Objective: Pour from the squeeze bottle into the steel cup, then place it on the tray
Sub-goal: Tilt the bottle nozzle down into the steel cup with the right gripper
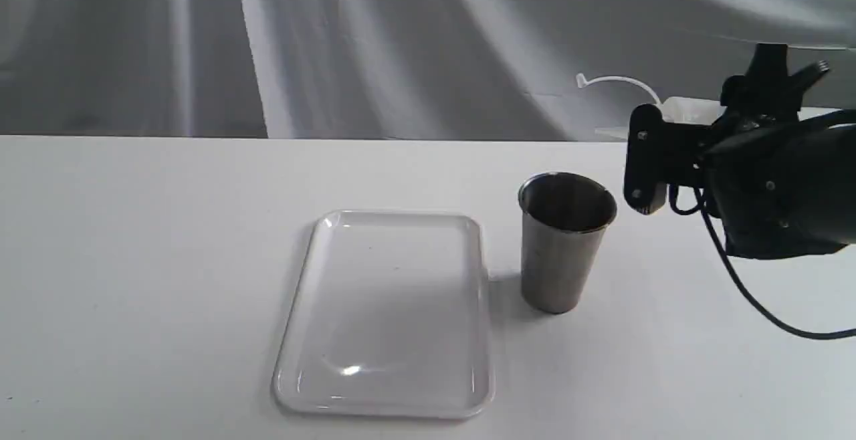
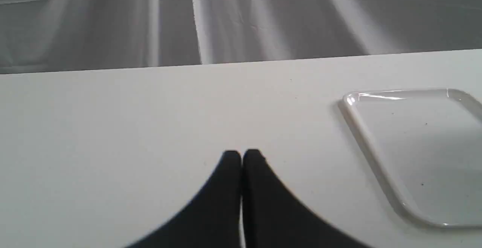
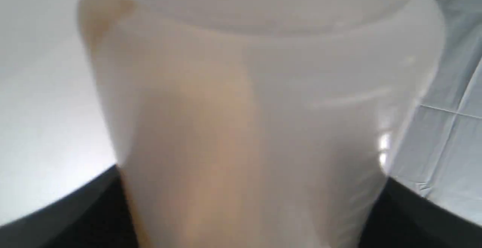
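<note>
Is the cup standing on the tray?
No, the cup stands upright on the table beside the tray, not on it.

Squeeze bottle held in the air beside the steel cup.
The right hand (image 1: 652, 136) grips the squeeze bottle (image 1: 689, 109) above the surface (image 1: 134, 259), higher than the steel cup (image 1: 565, 243) and to its right, with its thin strap arcing leftward. The cup stands upright just right of the flat white tray (image 1: 384, 313), apart from its rim.

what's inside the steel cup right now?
Only the dark upper inner wall of the steel cup shows; nothing sticks out above the rim. The near wall covers its bottom, so any liquid there cannot be seen.
</note>
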Robot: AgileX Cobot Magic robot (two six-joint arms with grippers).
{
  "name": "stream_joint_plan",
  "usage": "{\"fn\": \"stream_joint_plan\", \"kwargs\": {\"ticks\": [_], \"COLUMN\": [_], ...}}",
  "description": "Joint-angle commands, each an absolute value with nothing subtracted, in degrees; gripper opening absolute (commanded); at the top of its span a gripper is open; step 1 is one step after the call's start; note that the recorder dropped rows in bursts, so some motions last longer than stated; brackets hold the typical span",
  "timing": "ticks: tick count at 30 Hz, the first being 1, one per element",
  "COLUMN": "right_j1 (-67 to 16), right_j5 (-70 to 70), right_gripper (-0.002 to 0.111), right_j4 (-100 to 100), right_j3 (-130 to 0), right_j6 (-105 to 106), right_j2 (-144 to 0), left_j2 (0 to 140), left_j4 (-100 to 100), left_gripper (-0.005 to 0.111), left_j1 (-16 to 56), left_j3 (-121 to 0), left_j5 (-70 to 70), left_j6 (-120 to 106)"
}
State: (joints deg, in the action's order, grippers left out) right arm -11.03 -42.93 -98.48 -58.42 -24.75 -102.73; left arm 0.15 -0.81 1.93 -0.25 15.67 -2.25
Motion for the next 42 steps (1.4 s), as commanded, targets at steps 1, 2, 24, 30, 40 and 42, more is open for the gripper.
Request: {"fn": "stream_joint_plan", "kwargs": {"ticks": [1, 2, 24, 30, 40, 42], "right_j1": [-11.62, -11.89, -12.13, -12.45, -13.23, -13.23], "right_j5": [-44.86, -44.85, -43.55, -43.66, -44.64, -44.07], "right_gripper": [0.0, 0.0, 0.0, 0.0, 0.0, 0.0], "right_j4": [-99.95, -99.95, -99.95, -99.95, -99.95, -99.95], "right_j3": [-59.43, -59.43, -59.43, -59.43, -62.77, -62.77], "right_j6": [-22.32, -22.08, -7.65, -5.49, 1.48, 2.89], "right_j2": [-102.71, -102.84, -102.93, -102.93, -102.93, -102.93], "left_j2": [0.0, 0.0, 0.0, 0.0, 0.0, 0.0], "left_j4": [-0.87, -0.87, -0.87, -0.87, -0.87, -0.87], "left_gripper": [0.0, 0.0, 0.0, 0.0, 0.0, 0.0], "left_j1": [2.24, 2.24, 2.24, 2.24, 2.24, 2.24], "left_j3": [0.0, 0.0, 0.0, 0.0, 0.0, 0.0], "left_j5": [15.24, 15.24, 15.24, 15.24, 15.24, 15.24], "left_j6": [-2.11, -2.11, -2.09, -2.09, -1.97, -1.97]}}
